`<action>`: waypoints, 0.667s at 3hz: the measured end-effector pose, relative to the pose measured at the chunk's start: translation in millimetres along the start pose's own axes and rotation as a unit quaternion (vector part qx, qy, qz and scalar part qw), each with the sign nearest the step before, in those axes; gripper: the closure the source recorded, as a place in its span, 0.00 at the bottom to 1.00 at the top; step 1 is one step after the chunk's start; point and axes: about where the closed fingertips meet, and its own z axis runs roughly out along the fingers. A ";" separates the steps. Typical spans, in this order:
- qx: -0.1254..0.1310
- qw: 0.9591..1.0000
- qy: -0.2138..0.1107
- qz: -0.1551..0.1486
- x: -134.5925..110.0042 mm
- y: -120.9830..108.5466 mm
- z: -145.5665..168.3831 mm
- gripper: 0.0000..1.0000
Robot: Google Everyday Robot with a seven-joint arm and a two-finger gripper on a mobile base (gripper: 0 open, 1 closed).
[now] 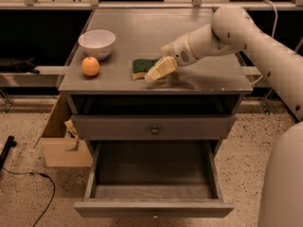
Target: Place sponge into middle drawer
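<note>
Gripper (160,70) meeting sponge (141,66) near the front edge of your cabinet's tabletop (203,82).
Your arm reaches in from the right edge and slants down toward the sponge, which lies flat, green side up, near the middle of the front edge. The gripper's pale tip sits at the sponge's right end; it is open, but you cannot tell whether it is holding anything. An orange fruit (90,66) sits near the front-left corner, with a white bowl (96,43) just behind it. Below, the middle drawer (154,208) stands pulled out; the upper drawer (118,126) is closed.
</note>
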 end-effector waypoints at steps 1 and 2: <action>0.000 1.000 0.000 0.000 0.3 0.1 0.3 0.00; 0.000 1.000 0.000 0.000 0.3 0.1 0.3 0.16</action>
